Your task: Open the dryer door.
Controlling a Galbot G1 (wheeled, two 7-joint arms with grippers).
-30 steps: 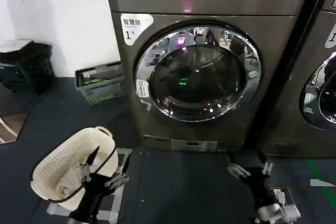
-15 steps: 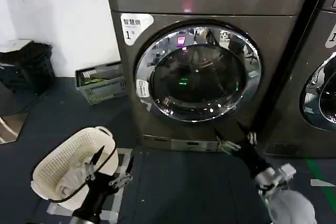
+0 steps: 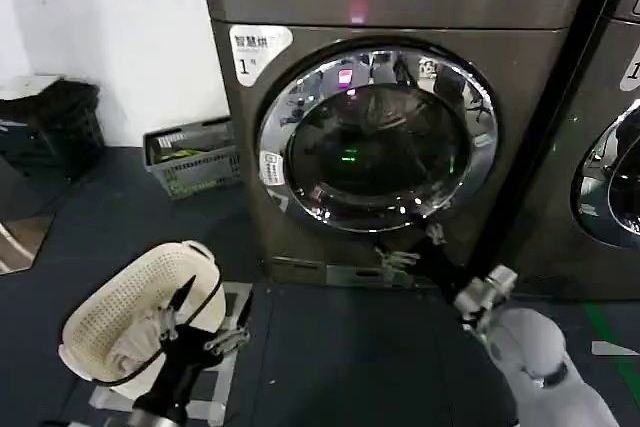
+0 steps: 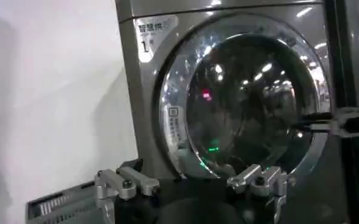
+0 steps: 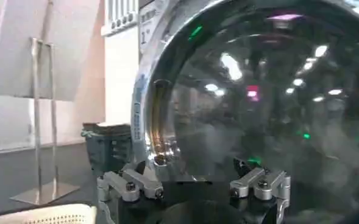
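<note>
Dryer door (image 3: 377, 137) sat shut, centre of frame, nothing opened yet; my right gripper (image 3: 412, 250) was under its lower rim, jaws spread, not touching; a second earlier it was lower right near the floor; left gripper (image 3: 205, 315) parked lower left, jaws open.

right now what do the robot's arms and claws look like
Both arms end in black wrists carrying two-fingered claws with silver metal finger links held by round screws and dark tips. The left claw sits on a slim black arm. The right claw joins a rounded, glossy white arm shell through a silver-grey bracket. No loose cables or markings are visible.
</note>
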